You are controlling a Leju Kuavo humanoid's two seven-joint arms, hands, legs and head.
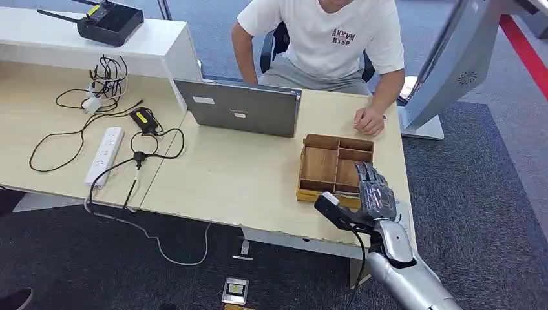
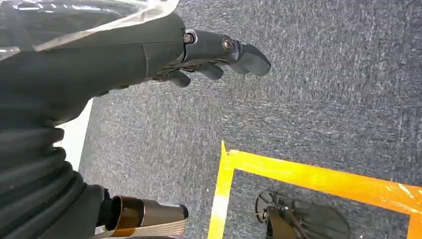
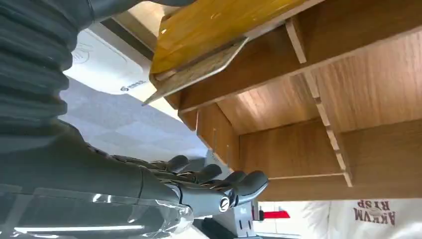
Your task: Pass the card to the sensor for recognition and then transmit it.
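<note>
My right hand (image 1: pixel 375 190) hovers over the near right corner of a wooden divided tray (image 1: pixel 311 169) on the desk, fingers stretched out and apart, nothing in them. In the right wrist view the fingers (image 3: pixel 214 179) reach along the tray's compartments (image 3: pixel 298 144), which look bare. A white flat item with a small grey logo (image 3: pixel 107 67) lies beside the tray; I cannot tell whether it is the card or the sensor. My left hand (image 2: pixel 214 52) hangs over grey carpet, fingers loosely extended and holding nothing.
A person in a white T-shirt (image 1: pixel 329 32) sits behind the desk, one hand (image 1: pixel 368 119) resting near the tray's far side. A grey laptop (image 1: pixel 239 106) stands left of the tray. Power strip (image 1: pixel 105 155), cables, grey stand (image 1: pixel 452 61). Yellow floor tape (image 2: pixel 308 177).
</note>
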